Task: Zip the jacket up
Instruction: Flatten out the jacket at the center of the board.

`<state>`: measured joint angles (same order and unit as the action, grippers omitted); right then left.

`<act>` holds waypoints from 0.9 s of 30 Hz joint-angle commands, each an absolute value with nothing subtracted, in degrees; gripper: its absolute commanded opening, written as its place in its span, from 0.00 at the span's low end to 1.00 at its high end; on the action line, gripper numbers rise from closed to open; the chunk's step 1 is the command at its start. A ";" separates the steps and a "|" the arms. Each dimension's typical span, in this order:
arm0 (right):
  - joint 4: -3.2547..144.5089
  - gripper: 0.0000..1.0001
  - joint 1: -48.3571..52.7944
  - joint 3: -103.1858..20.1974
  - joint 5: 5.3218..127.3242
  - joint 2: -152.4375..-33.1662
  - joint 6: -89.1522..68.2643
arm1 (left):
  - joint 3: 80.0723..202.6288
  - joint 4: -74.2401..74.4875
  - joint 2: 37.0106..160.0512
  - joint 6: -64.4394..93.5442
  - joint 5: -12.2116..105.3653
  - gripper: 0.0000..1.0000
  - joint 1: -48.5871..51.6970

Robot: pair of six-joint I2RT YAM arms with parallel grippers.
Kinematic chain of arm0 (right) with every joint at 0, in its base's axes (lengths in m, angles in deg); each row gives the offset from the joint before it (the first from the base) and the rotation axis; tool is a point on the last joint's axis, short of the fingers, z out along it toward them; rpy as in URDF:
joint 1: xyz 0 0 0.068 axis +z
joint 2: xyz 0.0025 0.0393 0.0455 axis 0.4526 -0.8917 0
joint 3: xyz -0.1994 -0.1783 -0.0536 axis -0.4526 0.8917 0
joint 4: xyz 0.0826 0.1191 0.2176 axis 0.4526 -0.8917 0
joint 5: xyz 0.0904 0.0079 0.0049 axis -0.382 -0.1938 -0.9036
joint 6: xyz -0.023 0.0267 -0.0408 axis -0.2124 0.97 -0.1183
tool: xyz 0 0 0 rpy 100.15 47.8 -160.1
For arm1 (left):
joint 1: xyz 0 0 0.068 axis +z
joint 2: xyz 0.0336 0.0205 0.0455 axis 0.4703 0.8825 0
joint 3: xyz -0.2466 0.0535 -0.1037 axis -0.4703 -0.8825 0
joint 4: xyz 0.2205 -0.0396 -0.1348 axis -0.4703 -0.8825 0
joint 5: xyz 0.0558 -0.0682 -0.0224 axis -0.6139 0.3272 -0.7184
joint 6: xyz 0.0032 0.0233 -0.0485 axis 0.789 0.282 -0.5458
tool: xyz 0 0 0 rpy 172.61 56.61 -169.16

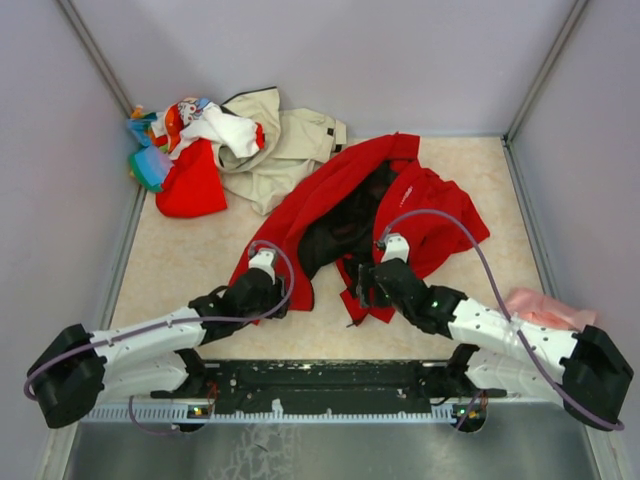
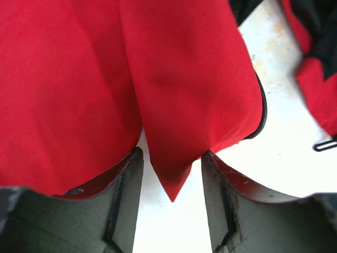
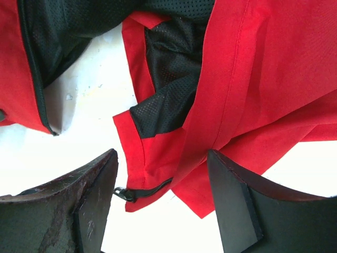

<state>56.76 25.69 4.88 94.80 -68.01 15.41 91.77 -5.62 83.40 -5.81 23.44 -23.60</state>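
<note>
Left hand [image 2: 171,156] stands spread at the jacket's [image 1: 345,185] near hem on its own side; a pointed red corner hangs between its fingers, not pinched. Right hand [image 3: 162,155] is spread wide over the jacket's other front edge, the zipper pull [image 3: 124,194] close by one finger. Jacket lies unzipped on the desk [image 1: 190,270], black lining exposed. Heaped clothes [image 1: 230,145] lie just beyond the jacket's far left side.

counting now: one big red jacket [image 1: 330,190], one beige jacket [image 1: 290,145], one smaller red garment [image 1: 192,185], one white printed top [image 1: 225,128], one pink cloth [image 1: 545,308]. two arms, the left arm [image 1: 150,345] and the right arm [image 1: 500,330]. the small bright bits [image 1: 150,152] in the pile, too tangled to count.
</note>
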 commanded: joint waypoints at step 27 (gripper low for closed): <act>93.46 0.81 2.18 -15.51 75.43 -91.09 17.34 | 84.74 -2.51 71.49 -4.29 15.15 0.01 -23.35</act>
